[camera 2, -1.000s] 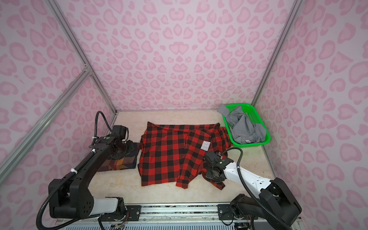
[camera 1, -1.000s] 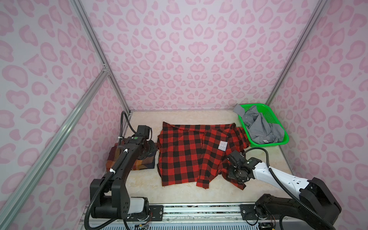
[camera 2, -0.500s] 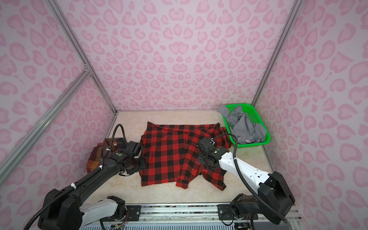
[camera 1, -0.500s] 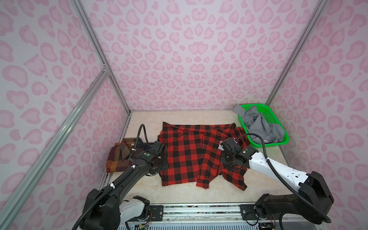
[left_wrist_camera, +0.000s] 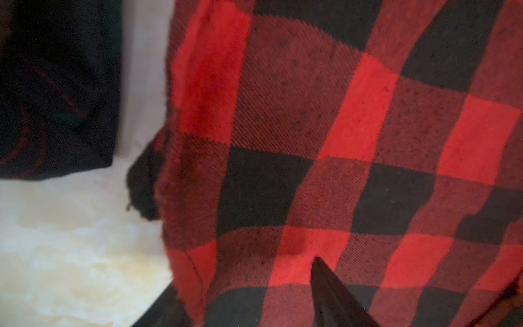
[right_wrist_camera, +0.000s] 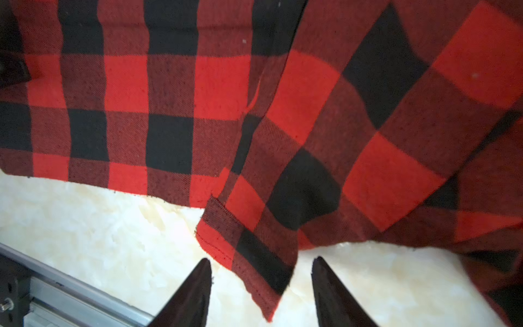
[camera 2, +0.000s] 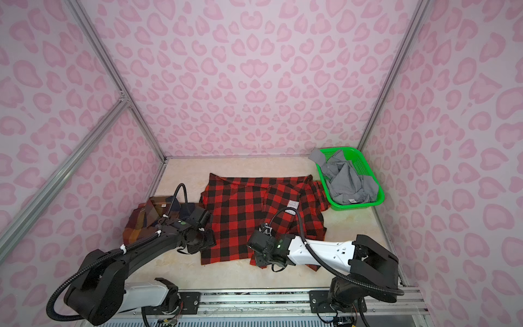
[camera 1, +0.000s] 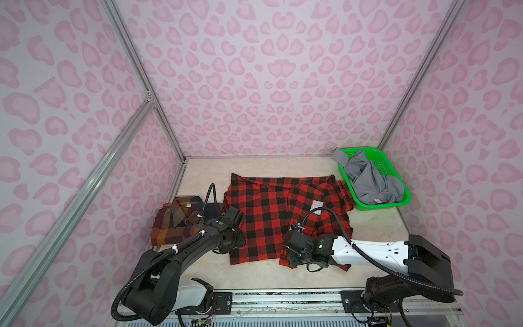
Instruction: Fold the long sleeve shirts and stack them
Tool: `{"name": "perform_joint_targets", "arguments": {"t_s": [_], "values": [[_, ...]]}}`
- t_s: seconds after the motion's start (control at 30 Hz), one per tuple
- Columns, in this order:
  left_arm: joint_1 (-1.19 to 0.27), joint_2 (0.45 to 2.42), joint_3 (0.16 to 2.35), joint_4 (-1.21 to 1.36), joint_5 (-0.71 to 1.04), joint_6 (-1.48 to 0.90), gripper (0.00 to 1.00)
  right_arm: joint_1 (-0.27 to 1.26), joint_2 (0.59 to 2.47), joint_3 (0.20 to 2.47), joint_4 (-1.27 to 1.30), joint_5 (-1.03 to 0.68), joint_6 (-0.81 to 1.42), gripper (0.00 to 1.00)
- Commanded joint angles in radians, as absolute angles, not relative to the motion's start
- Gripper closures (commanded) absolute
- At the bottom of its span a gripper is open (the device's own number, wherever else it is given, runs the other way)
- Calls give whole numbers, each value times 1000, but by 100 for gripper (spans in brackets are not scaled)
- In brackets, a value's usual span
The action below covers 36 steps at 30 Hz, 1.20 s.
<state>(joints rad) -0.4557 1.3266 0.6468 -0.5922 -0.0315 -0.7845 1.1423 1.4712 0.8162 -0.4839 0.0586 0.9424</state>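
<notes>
At the near hem, the right gripper (right_wrist_camera: 261,263) stood with its jaws apart and nothing clamped, a stitched corner of the flannel (camera 1: 266,215) lying just ahead of the tips. The left gripper (camera 1: 230,243) sat low at the flannel's left edge. In its wrist view one finger (left_wrist_camera: 328,283) rested on the cloth while the other was mostly hidden under the edge, so it looked parted and not yet pinching. The flannel lay spread mid-worktop (camera 1: 254,167), its right side doubled over itself and its label (camera 1: 317,204) facing up. The likely trouble was a partial grasp. If the right gripper closed on that corner alone, it could lift one layer and pull the doubled part loose. If the two sides rose unevenly, the fold would skew. The folded plaid shirt (camera 1: 172,223) lay just beside the left arm, which could nudge it out of shape. Farther back on the right, the grey shirt (camera 1: 370,181) was crumpled in the basket (camera 1: 382,206), not yet folded.
</notes>
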Motion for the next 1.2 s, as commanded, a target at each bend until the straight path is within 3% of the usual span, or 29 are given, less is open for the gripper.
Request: {"name": "perform_joint_targets", "arguments": {"t_s": [0.0, 0.17, 0.37, 0.43, 0.6, 0.77, 0.93, 1.17], "values": [[-457, 1356, 633, -562, -57, -797, 37, 1185, 1506, 802, -503, 135, 1014, 43], [-457, 1383, 633, -548, -75, -791, 37, 1195, 1577, 797, -470, 118, 1027, 54], [-457, 1411, 636, -552, -105, -766, 36, 1192, 1593, 871, -548, 199, 1014, 92], [-456, 1410, 632, -557, -126, -754, 36, 1189, 1573, 904, -595, 226, 989, 100], [-427, 1399, 617, -559, -145, -727, 36, 1121, 1495, 989, -689, 263, 900, 100], [-385, 1378, 610, -555, -149, -711, 36, 939, 1431, 1133, -768, 254, 733, 100], [-360, 1366, 612, -550, -146, -702, 35, 775, 1436, 1415, -832, 273, 526, 100], [-350, 1280, 715, -616, -128, -692, 32, 624, 1609, 1867, -954, 229, 342, 100]]}}
